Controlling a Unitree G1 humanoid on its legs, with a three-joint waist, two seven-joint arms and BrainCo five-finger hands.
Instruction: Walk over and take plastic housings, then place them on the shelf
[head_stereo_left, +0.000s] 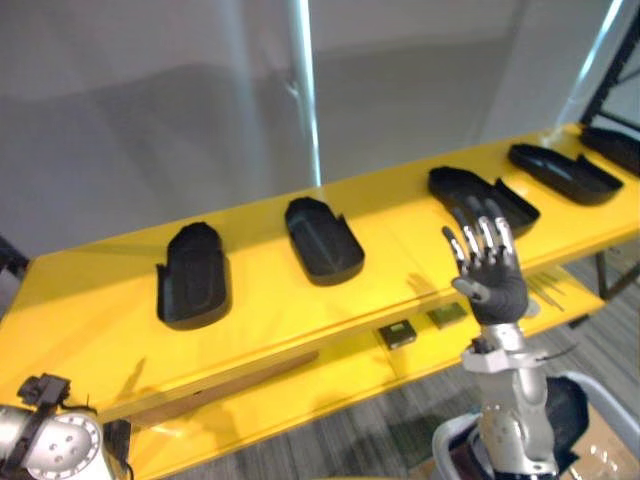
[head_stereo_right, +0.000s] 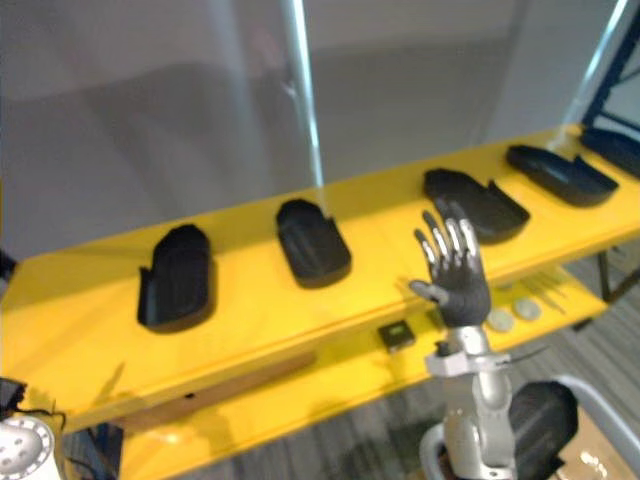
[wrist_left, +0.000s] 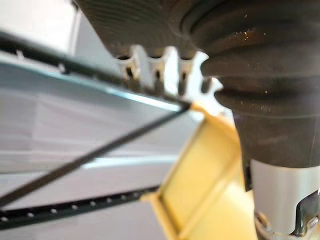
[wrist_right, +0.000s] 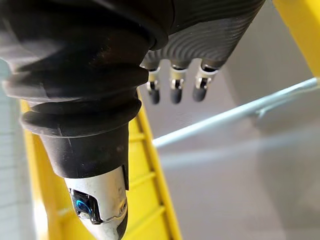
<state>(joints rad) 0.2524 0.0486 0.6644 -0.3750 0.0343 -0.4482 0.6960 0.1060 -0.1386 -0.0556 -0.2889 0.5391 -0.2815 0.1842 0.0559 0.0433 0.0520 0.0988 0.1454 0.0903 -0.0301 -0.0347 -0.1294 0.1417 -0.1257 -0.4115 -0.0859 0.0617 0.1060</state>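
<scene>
Lying on the yellow shelf (head_stereo_left: 90, 310) by a grey wall (head_stereo_left: 120, 120) are black plastic housings (head_stereo_left: 193, 275), your right hand (head_stereo_left: 495, 275) up before them, fingers straight; whether your left hand (wrist_left: 145, 20) grips, you cannot tell.

No text, label or number can be read. The black plastic housings (head_stereo_left: 193, 275) on the yellow shelf (head_stereo_left: 90, 300) show no legible marking, and the small dark square part (head_stereo_left: 397, 334) on the lower tier is too small to read.
</scene>
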